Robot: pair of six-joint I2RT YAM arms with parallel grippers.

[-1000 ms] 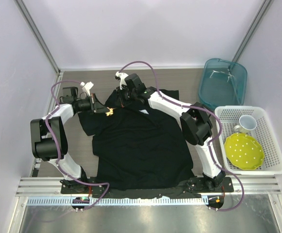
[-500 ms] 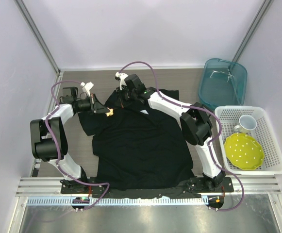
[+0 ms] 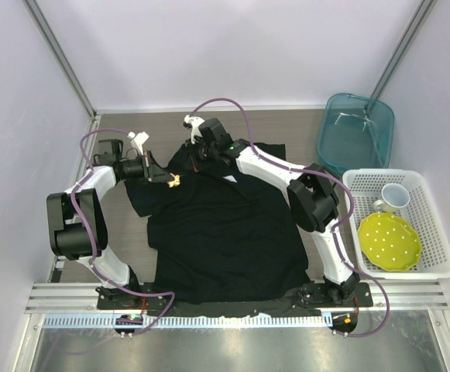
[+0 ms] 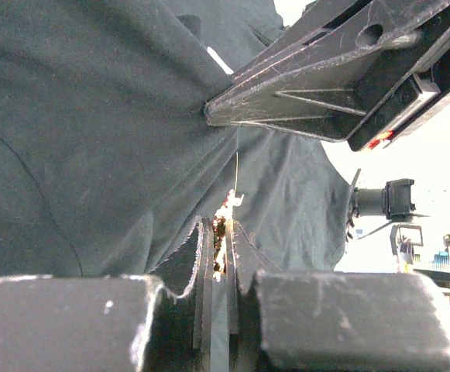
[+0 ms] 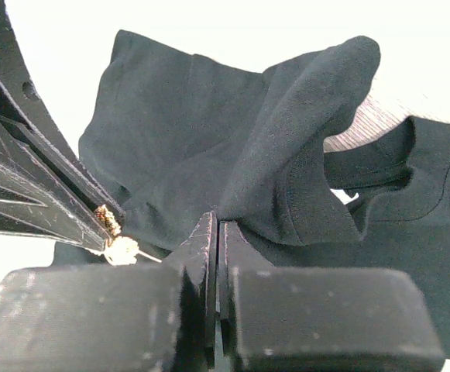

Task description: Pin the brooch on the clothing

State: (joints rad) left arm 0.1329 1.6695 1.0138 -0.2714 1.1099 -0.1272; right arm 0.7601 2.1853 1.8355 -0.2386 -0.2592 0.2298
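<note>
On grey wood-grain tabletop (image 3: 286,128) between pale walls (image 3: 232,46), left pincer (image 4: 219,232) pinching brooch (image 3: 175,181), right pincer (image 5: 218,225) pinching T-shirt (image 3: 225,232)

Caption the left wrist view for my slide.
Left gripper holding the brooch near T-shirt fabric pinched by the right gripper.

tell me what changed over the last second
Nothing visibly changed. The left gripper stays shut on the brooch, held near the T-shirt. The right gripper stays shut on a raised fold of the fabric. Neither arm has shifted noticeably.
</note>
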